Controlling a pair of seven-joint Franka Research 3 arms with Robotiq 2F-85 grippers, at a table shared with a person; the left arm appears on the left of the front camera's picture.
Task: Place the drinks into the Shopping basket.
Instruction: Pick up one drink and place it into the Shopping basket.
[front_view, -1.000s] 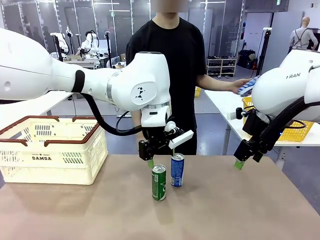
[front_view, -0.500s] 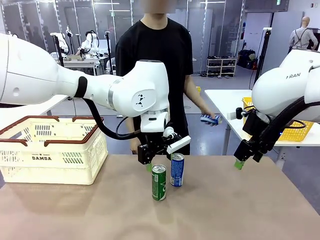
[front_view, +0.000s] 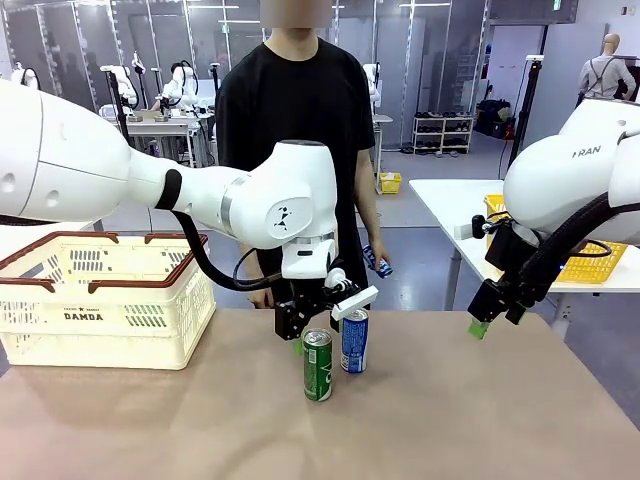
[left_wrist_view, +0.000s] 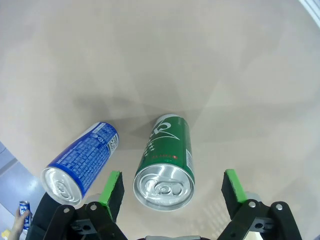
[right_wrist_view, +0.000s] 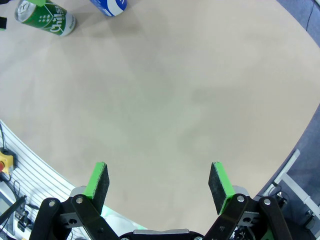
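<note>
Across the middle of your view runs the tan table (front_view: 480, 420), the biggest thing in front of you. Behind its far edge stands a person in a black T-shirt (front_view: 300, 110), with 1 blue and white can (front_view: 377, 262) held low in a hand, off the table.

Your left arm reaches in over the table's centre; your right arm hangs over the right end.

At the table's left end sits the cream shopping basket (front_view: 100, 315), upright, with a dark brown rim and handles. You cannot see its floor from the front, so what it holds cannot be told. It is well apart from the cans.

Near the centre stand 2 cans, both upright and just beside each other: the green can (front_view: 318, 365) nearer you, the blue can (front_view: 354, 340) behind it to the right.

Your left gripper (front_view: 312, 330) is spread wide. From its wrist camera the green can (left_wrist_view: 167, 160) has its silver top between the 2 green pads (left_wrist_view: 114, 190), with a gap on each side and nothing gripped. The blue can (left_wrist_view: 85, 160) lies outside the pads.

Your right gripper (front_view: 480, 327) is also spread wide and holds nothing. Its wrist camera looks down on bare table between the fingers (right_wrist_view: 159, 172), with the green can (right_wrist_view: 47, 17) far off at the frame's top.
</note>
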